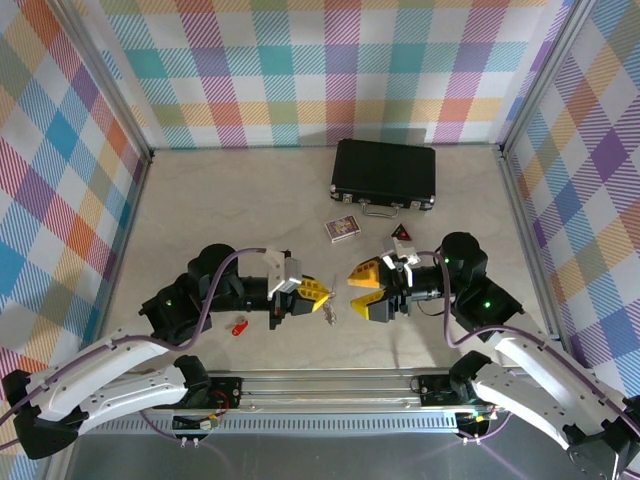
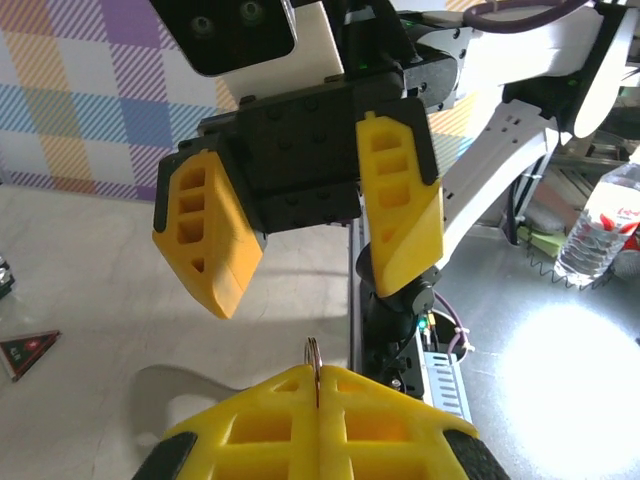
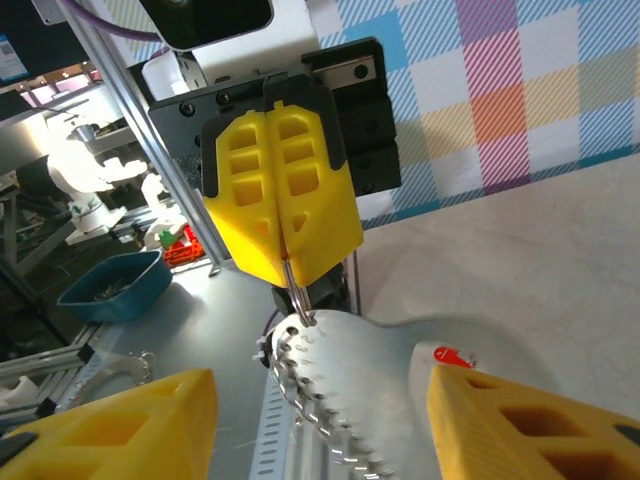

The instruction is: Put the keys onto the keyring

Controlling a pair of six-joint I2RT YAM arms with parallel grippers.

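Mid-air at centre, the left gripper (image 1: 322, 296) clamps the keyring (image 3: 288, 375), level, facing the gaping right gripper (image 1: 356, 290).

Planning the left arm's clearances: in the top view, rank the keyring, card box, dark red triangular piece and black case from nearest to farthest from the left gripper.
1. keyring: pinched in the left gripper itself.
2. card box: ahead, slightly right.
3. triangular piece: ahead, farther right.
4. black case: at the back, farthest.

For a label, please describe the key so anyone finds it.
On the table, look near the front edge, beside the left arm. The key lies there alone: tiny, bright red head, unlike the dark red triangle near the black case.
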